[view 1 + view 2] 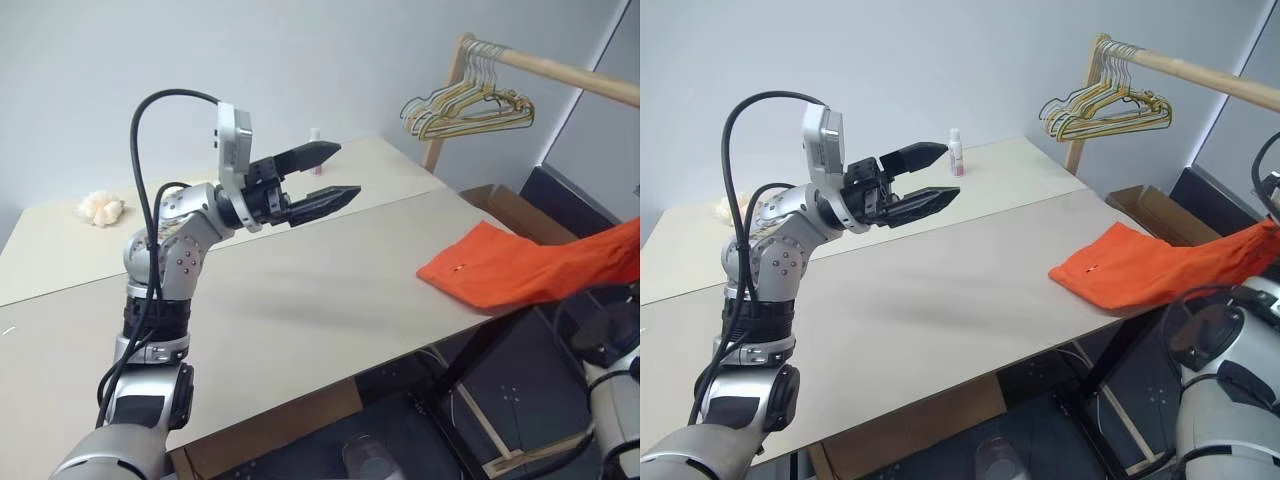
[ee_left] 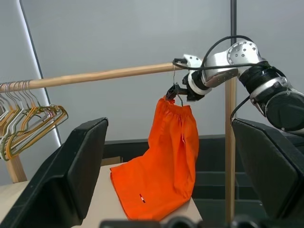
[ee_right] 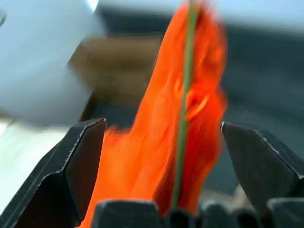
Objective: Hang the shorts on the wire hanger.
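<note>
My right gripper point(image 3: 161, 137) has its jaws apart beside the wooden rail point(image 2: 95, 76), where the wire hanger point(image 3: 183, 109) suspends the orange shorts point(image 2: 166, 156), their hem resting on the desk point(image 1: 300, 290). My left gripper point(image 1: 335, 175), open and empty, waits clear.

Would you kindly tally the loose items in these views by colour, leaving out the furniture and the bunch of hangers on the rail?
Orange: 1, the shorts, hanging from the wooden rail with the lower end on the table.
White: 1, a small bottle on the far table.
Cream: 1, a crumpled soft lump on the far table.
Total: 3
</note>
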Controlling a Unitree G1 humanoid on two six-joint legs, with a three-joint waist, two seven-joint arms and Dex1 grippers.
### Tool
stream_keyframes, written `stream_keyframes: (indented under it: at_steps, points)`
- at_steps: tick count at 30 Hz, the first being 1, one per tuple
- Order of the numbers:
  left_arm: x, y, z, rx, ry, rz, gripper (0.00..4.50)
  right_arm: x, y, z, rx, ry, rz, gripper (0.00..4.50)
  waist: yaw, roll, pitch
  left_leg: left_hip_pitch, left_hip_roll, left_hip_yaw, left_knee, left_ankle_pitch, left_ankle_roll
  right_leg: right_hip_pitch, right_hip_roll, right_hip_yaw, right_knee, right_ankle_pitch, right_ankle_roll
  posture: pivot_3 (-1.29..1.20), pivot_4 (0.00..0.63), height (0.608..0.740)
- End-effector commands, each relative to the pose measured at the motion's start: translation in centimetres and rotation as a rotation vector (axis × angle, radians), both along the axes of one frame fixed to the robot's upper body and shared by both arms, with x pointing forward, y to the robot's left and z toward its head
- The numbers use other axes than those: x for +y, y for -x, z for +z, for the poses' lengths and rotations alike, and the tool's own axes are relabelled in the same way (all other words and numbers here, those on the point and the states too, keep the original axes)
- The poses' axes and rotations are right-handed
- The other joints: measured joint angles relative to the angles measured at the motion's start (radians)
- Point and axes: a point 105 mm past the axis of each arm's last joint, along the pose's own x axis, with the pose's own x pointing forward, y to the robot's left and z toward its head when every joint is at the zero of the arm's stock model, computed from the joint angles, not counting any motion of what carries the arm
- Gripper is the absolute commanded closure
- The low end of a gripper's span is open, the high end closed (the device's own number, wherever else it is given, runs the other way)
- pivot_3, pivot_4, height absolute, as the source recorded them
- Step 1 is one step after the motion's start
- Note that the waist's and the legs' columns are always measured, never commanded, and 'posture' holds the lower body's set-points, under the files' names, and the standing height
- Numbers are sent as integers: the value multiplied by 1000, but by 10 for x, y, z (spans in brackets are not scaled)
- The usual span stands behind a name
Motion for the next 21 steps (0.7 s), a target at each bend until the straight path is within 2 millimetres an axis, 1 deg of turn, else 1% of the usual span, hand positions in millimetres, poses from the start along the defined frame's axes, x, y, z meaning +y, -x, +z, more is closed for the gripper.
stream_keyframes:
  at_steps: [1,7,9,11,13,14,17,19,21]
  points:
    - [2,5,9,-33,13,-12,0,29,3,58,-147,363,11,16,-2,0,0,0,0,0,0,0,0,0,0,1,1,0,0,-424,0,740]
    - [2,4,9,-34,12,0,0,79,1,81,-231,762,53,16,-5,0,0,0,0,0,0,0,0,-1,0,1,1,0,1,-419,0,740]
    - [5,3,7,-23,4,17,0,109,0,89,-340,873,140,16,-4,0,0,0,0,0,0,0,0,-3,0,1,1,0,1,-412,0,740]
    - [10,2,4,-15,-8,36,0,140,-4,89,-436,923,311,16,-5,0,0,-1,0,0,0,0,0,-5,0,1,3,0,1,-402,0,740]
    - [17,0,-1,-7,-36,75,0,173,-15,76,-478,914,584,16,-6,0,0,-1,0,0,0,0,0,-5,1,2,3,0,1,-383,0,740]
    - [22,-1,-6,-7,-59,105,0,190,-20,65,-483,915,725,16,-5,-1,0,-1,0,0,0,0,0,-5,1,2,3,0,1,-377,0,740]
    - [39,-1,-21,1,-129,200,0,232,-27,23,-402,825,1155,16,1,-5,2,0,0,-1,0,0,-1,-5,2,1,3,0,1,-320,0,740]
    - [50,3,-32,9,-180,253,0,250,-28,4,-362,788,1342,16,15,-7,3,0,0,-1,0,0,-1,-4,2,2,3,0,1,-275,0,740]
    - [60,10,-44,22,-235,292,0,264,-26,-11,-327,770,1499,16,32,-7,4,-1,0,-1,0,-1,-1,-7,2,3,4,0,1,-234,0,740]
